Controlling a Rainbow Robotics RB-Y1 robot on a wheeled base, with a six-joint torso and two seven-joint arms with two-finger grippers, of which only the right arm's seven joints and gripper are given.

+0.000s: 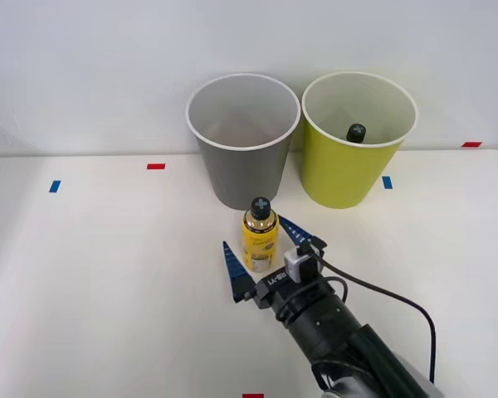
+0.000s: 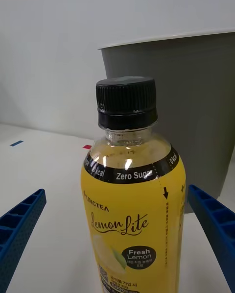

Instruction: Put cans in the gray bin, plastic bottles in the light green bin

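The right gripper [image 1: 264,253] is seen wide open at centre of the front view, w/ its blue fingers [image 2: 18,227] set either side of the upright yellow bottle [image 1: 260,235], apart from it. The gray bin [image 1: 242,139] is placed just behind the bottle. The light green bin [image 1: 357,138] is found upper right, w/ a second bottle's black cap [image 1: 356,132] inside.

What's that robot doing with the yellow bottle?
The robot is sorting trash into two bins. Its right gripper is open, with one blue finger on each side of the yellow bottle, which stands upright on the white table just in front of the gray bin. It hasn't squeezed the bottle yet. Another bottle's black cap pokes up inside the light green bin, so one looks already sorted.
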